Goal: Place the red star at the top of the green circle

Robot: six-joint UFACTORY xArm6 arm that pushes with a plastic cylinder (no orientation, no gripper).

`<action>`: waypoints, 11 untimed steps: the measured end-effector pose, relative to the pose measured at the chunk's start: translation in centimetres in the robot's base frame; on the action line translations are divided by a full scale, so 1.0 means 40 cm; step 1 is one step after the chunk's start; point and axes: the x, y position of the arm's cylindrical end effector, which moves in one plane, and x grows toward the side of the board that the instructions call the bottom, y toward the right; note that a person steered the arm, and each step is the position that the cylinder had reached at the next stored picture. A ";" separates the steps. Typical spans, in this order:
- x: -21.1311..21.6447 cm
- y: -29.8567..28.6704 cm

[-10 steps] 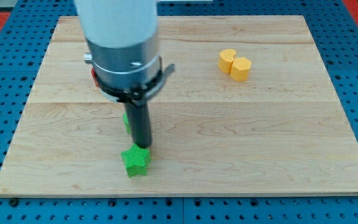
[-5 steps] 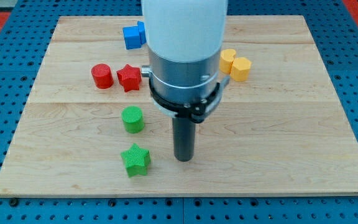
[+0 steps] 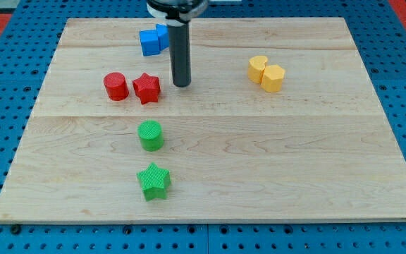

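Note:
The red star (image 3: 146, 88) lies on the wooden board at the upper left of centre. The green circle (image 3: 150, 135) stands below it, a short gap apart. My tip (image 3: 182, 84) rests on the board just to the right of the red star, not touching it. The rod rises from there to the arm's lower end at the view's top edge.
A red circle (image 3: 116, 86) sits just left of the red star. Blue blocks (image 3: 151, 40) lie near the top, partly behind the rod. A green star (image 3: 154, 181) lies below the green circle. Two yellow blocks (image 3: 266, 73) sit at the upper right.
My tip has moved from right of the green star up the board to beside the red star. Most of the arm's body has left the view. The blocks have not moved.

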 end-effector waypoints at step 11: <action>0.095 -0.418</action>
